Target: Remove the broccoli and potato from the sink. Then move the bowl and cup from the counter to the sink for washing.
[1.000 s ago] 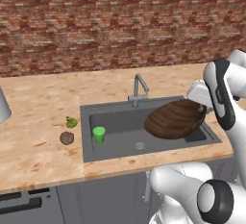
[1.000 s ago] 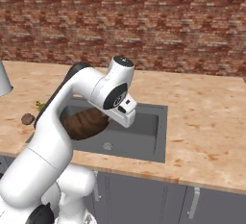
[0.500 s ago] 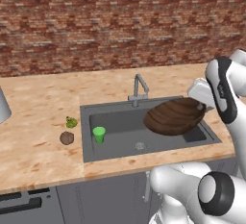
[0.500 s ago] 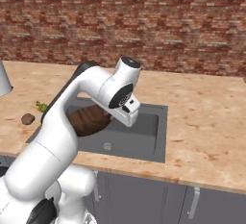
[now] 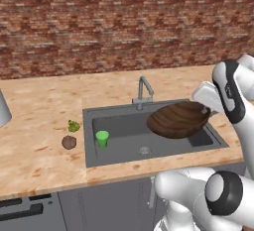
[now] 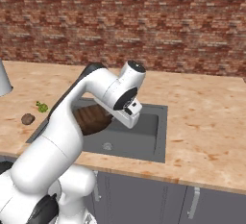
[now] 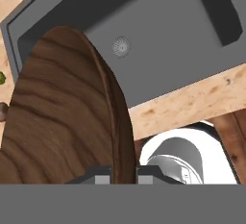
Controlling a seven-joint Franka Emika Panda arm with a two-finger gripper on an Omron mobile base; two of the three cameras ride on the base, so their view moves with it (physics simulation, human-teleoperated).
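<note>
Lighting even and bright, source diffuse. No glare, blur or edge distortion. Soft shading inside the sink; rendered textures slightly coarse.

The gripper pinches the rim of the bowl above the sink, whose drain lies beyond

Across the top of both base views you have a red-brown brick wall. At the left edge of the left base view, about mid-height, a pale grey-white vessel is cut off by the frame. Along the bottom, grey cabinets show, with a handle at lower right of the right base view.
</note>
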